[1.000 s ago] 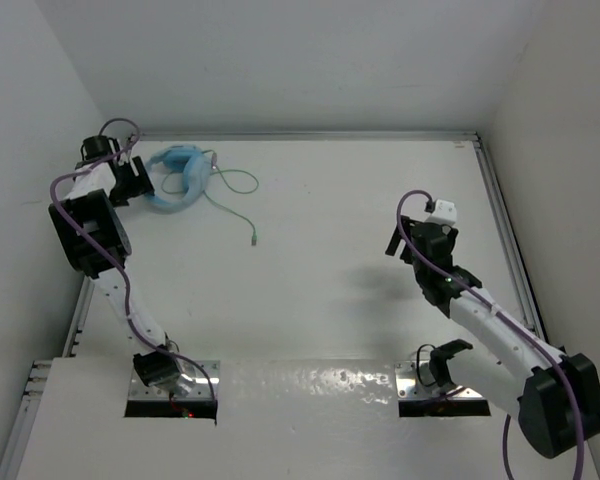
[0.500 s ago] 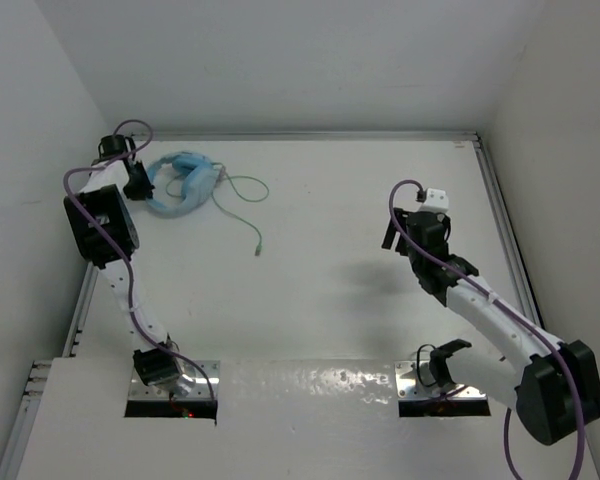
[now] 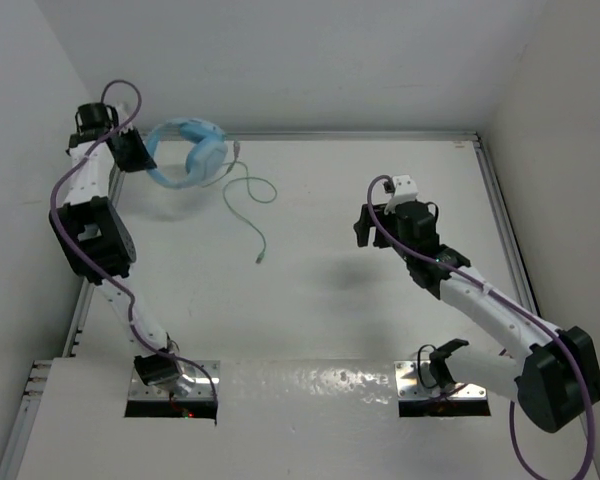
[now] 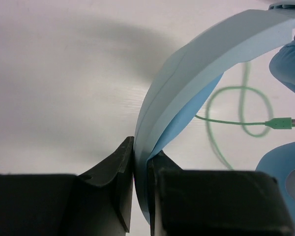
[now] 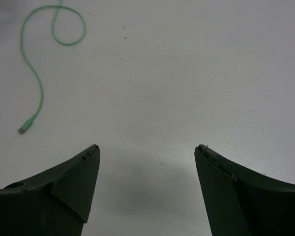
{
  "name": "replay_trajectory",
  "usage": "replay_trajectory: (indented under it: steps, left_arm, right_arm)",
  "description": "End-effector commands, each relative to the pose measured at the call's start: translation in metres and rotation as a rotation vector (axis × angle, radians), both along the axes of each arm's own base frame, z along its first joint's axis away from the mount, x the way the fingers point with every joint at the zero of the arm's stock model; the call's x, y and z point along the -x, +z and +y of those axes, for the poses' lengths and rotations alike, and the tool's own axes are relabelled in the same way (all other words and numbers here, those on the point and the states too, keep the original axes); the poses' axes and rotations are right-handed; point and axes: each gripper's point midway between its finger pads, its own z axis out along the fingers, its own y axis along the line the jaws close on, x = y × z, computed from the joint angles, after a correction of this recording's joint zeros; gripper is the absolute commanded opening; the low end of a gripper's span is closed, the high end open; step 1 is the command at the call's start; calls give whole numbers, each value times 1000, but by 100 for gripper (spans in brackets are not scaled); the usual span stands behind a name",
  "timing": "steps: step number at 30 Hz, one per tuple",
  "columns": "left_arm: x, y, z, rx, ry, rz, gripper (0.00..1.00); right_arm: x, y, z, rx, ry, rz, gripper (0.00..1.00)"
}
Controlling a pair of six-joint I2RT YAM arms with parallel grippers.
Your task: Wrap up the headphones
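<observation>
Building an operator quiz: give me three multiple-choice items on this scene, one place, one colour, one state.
1. The plug ending the cable lies: A) on the table; B) inside an earcup; C) on the wall.
2. The cable is: A) purple; B) pale green; C) black.
3. The left gripper is: A) open; B) shut on the headphones, at the headband; C) shut on the plug.
Answers: 1 A, it rests on bare table; 2 B, green in both wrist views; 3 B, its fingers pinch the headband.

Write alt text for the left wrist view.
The left gripper, its black jaws closed, pinches the light blue headphones by the curved headband. Beyond, their thin green cable loops over the white table, with the padded earcups at the right edge.
</observation>
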Motion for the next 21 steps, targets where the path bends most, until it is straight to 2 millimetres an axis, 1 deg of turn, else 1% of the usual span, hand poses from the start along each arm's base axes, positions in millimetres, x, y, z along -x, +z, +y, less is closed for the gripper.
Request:
replay_trajectory:
  steps: [1, 2, 3, 5, 6, 7, 8, 9, 10, 11, 13, 14, 16, 17, 18, 19, 20, 21]
  left_arm:
    - [7, 162, -47, 29, -135, -350, 0]
    - [11, 174, -56, 48, -155, -372, 0]
    - [18, 193, -62, 45, -163, -408, 0]
    - [25, 211, -71, 49, -176, -437, 0]
    - [31, 229, -75, 38, -184, -471, 0]
    - [34, 237, -80, 38, -197, -485, 0]
    - [39, 242, -86, 51, -214, -483, 0]
    - [43, 257, -91, 49, -229, -512, 0]
    - [46, 262, -98, 58, -244, -518, 0]
    - [50, 267, -104, 73, -264, -525, 0]
    - [57, 281, -113, 74, -293, -553, 0]
    - [62, 285, -116, 79, -305, -554, 0]
    - [67, 297, -117, 61, -319, -580, 0]
    - [69, 298, -119, 66, -325, -576, 0]
    - [74, 300, -123, 74, -341, -576, 0]
    - [74, 299, -124, 78, -341, -570, 0]
    - [77, 301, -128, 92, -361, -573, 0]
    - [77, 300, -129, 99, -366, -572, 0]
  right_arm:
    - [-13, 58, 34, -113, 142, -183, 77]
    - [-15, 61, 36, -118, 145, -192, 77]
    - [-18, 62, 38, -123, 145, -198, 77]
    - [-29, 64, 44, -139, 138, -209, 78]
    - [-33, 65, 48, -145, 140, -213, 78]
    - [-42, 68, 55, -159, 144, -225, 79]
    - [-45, 69, 63, -170, 165, -230, 79]
    - [-50, 74, 71, -184, 182, -257, 79]
    - [-56, 82, 79, -189, 198, -279, 79]
    - [-60, 71, 91, -162, 226, -271, 80]
    - [-71, 78, 105, -153, 253, -328, 84]
    - [-80, 57, 111, -127, 259, -305, 85]
    - [-96, 56, 120, -132, 264, -342, 88]
    - [-101, 51, 126, -130, 277, -340, 88]
    - [-113, 38, 137, -139, 287, -318, 88]
    - [-122, 12, 143, -136, 282, -262, 88]
    - [-127, 26, 147, -166, 277, -282, 88]
    - [-133, 3, 154, -169, 279, -225, 87]
